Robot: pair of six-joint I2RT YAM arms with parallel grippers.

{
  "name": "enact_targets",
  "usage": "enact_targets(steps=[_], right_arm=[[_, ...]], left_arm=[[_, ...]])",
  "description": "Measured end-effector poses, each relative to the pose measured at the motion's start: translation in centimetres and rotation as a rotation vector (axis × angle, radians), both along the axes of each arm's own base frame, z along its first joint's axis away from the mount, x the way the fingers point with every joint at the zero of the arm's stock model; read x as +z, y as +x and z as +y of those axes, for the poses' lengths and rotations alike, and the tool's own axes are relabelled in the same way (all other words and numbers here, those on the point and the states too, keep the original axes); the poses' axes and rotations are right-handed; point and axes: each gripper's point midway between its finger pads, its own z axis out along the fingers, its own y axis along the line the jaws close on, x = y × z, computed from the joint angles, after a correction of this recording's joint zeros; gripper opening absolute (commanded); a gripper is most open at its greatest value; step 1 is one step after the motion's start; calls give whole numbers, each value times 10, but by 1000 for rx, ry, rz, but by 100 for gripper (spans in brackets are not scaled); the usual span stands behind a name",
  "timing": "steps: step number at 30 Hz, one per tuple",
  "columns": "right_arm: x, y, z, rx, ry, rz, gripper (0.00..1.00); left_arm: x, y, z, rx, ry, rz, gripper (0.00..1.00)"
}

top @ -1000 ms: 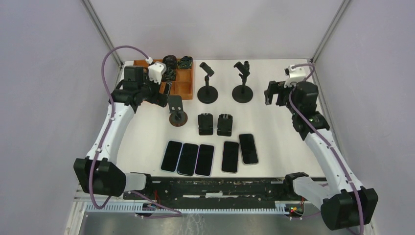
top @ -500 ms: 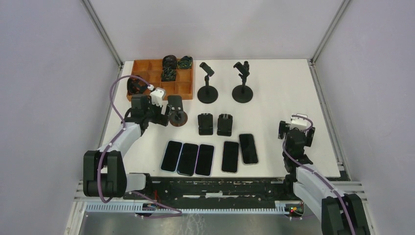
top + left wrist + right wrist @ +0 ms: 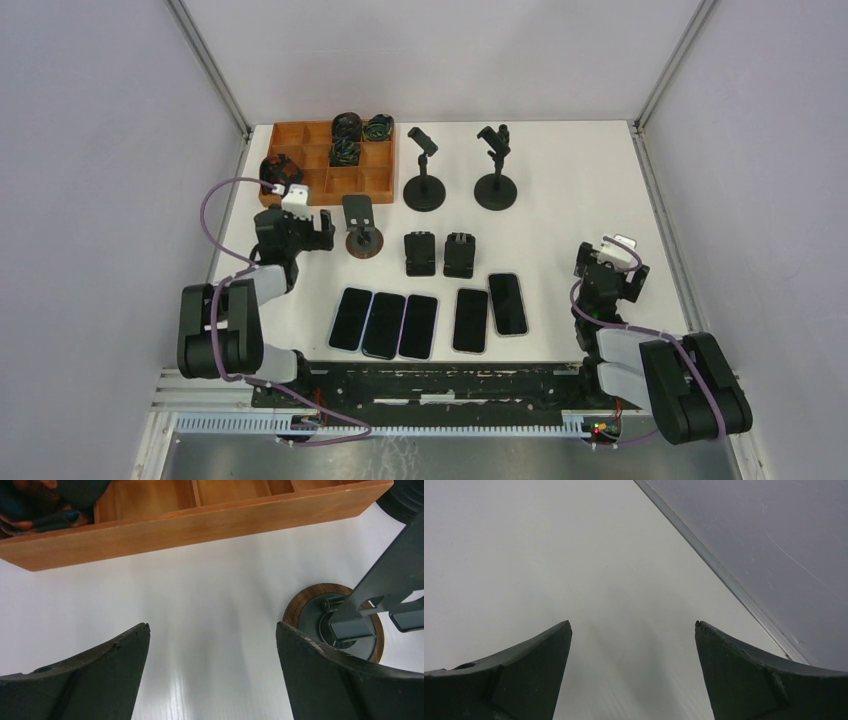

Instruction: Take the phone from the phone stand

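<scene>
Several dark phones (image 3: 419, 325) lie flat in a row near the front of the white table (image 3: 560, 170). The phone stand (image 3: 361, 238) with a round wooden base stands just right of my left gripper (image 3: 296, 232); its grey plate (image 3: 387, 580) carries no phone. My left gripper (image 3: 213, 625) hangs open over bare table between the wooden tray (image 3: 200, 522) and that stand (image 3: 332, 622). At the right side, my right gripper (image 3: 610, 270) is open over bare table (image 3: 574, 555) with nothing between its fingers (image 3: 633, 622).
A wooden tray (image 3: 330, 160) with bundled cloths sits at the back left. Two tall black stands (image 3: 425, 190) (image 3: 495, 190) stand at the back middle, and two small black stands (image 3: 420, 253) (image 3: 459, 255) sit behind the phones. The table's right edge rail (image 3: 724, 580) runs close to my right gripper.
Both arms have drawn back and folded low towards their bases. The left gripper came away from the tray to the stand's left; the right gripper came from the back right to the near right.
</scene>
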Motion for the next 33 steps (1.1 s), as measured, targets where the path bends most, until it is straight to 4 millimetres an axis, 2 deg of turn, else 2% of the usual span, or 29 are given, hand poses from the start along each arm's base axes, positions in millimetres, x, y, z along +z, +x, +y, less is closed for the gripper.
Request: enact_targets(steps=[7,11,16,18,22,25,27,31,33], right_arm=[[13,4,-3,-34,11,-85,98],[27,7,-5,-54,20,-158,98],[49,12,-7,-74,37,-278,98],[53,13,-7,-73,38,-299,98],[60,15,-5,-52,32,-323,98],[61,22,3,11,8,-307,98],[53,31,15,108,-27,-253,98],[38,43,32,246,-76,-179,98],[39,45,36,273,-79,-180,98]], left_arm=[[-13,-6,-7,4,-67,-50,100],[-6,-9,-9,20,-99,-140,100],[-22,-40,-15,23,-113,-206,100],[-27,-46,-21,10,-114,-198,100],[-11,-34,-29,-2,-104,-255,100],[0,-16,-22,34,-92,-278,100],[9,-9,-17,57,-85,-303,100],[7,-9,-13,79,-78,-294,100],[4,-9,-13,81,-78,-284,100]])
